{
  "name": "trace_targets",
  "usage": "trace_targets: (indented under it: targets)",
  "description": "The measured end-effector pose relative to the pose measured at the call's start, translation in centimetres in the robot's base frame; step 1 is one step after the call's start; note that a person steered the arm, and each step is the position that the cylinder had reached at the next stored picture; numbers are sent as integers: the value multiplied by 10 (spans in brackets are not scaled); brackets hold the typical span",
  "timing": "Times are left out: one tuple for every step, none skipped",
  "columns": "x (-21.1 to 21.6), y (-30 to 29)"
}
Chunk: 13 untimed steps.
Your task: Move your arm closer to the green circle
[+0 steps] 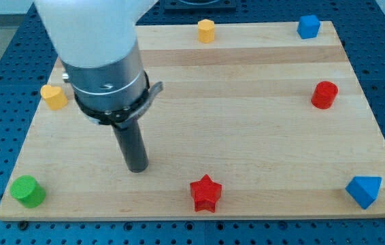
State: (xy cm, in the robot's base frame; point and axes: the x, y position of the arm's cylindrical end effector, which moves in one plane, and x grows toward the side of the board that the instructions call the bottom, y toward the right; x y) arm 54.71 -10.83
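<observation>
The green circle (28, 191), a short green cylinder, sits at the board's bottom left corner. My tip (137, 168) is at the lower end of the dark rod, which hangs from the white and grey arm at the view's upper left. The tip rests on the board to the right of the green circle and slightly above it, well apart from it. A red star (205, 193) lies to the right of the tip and a little below it.
A yellow heart-shaped block (54, 96) sits at the left edge. A yellow hexagonal block (206, 30) and a blue block (308, 26) sit along the top edge. A red cylinder (324, 94) is at the right. A blue triangular block (364, 190) is at the bottom right. The wooden board (247, 109) lies on a blue perforated table.
</observation>
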Motion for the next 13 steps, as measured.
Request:
trace_targets:
  targets:
    - [0, -18]
    - [0, -34]
    - [0, -48]
    - [-1, -67]
    - [-1, -83]
    - [-1, -100]
    - [-1, -113]
    - [-1, -123]
    - [-1, -124]
    - [-1, -124]
    - [-1, -128]
    - [1, -134]
    - [3, -142]
